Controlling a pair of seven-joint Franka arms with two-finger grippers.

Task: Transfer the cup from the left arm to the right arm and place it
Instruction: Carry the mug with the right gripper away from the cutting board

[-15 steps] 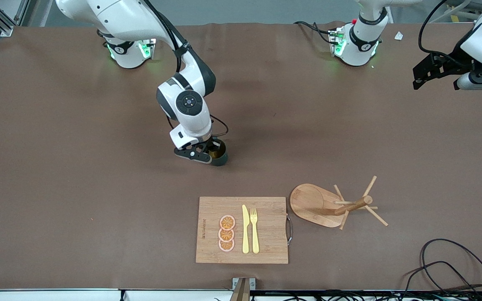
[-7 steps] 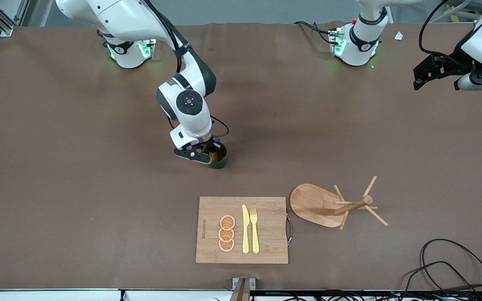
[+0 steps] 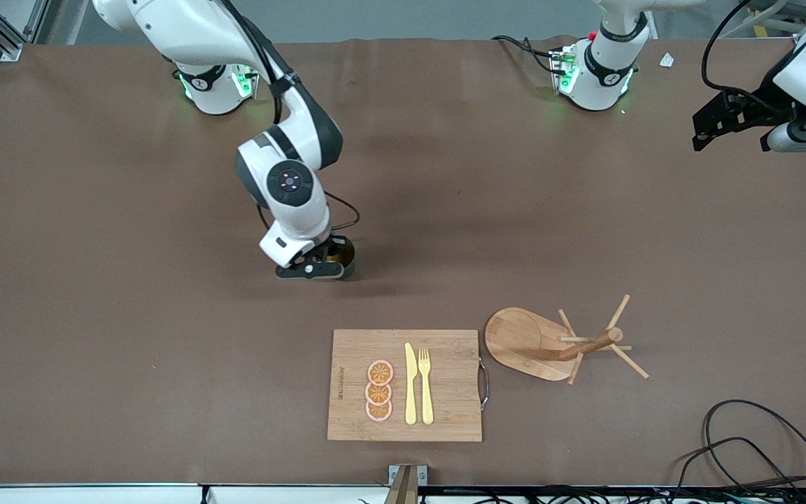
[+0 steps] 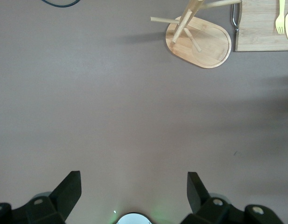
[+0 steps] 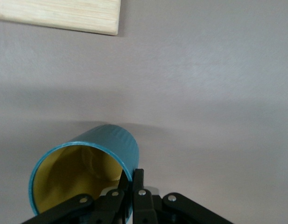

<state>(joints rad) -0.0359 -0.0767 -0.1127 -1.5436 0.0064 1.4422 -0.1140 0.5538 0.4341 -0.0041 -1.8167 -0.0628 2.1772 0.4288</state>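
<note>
The right gripper (image 3: 319, 269) hangs low over the middle of the worktop (image 3: 95, 315), its fingers (image 5: 136, 189) pressed together on the rim of the cup (image 5: 87, 170), one finger inside the yellow bowl and one on the ribbed teal wall. In the front view the cup (image 3: 342, 259) sits at about three o'clock from that gripper, tucked under the wrist; whether its base touches the worktop or hangs just above it, I cannot tell. From the wrist view the cup looks tilted, mouth toward the camera.

The left gripper (image 4: 134, 196) waits, spread wide and carrying nothing, high over the left arm's end of the worktop. A wooden cutting board (image 3: 445, 413) lies at roughly five o'clock from the cup, with a peg rack (image 3: 515, 343) beside it.

The grasp looks done, and setting down remains. The hold is a thin pinch on one wall, so the cup could swing or slip if the arm moves sharply. If the fingers let go while the cup is tilted, it may tip and roll. Pressing down too far could scrape it along the worktop.
</note>
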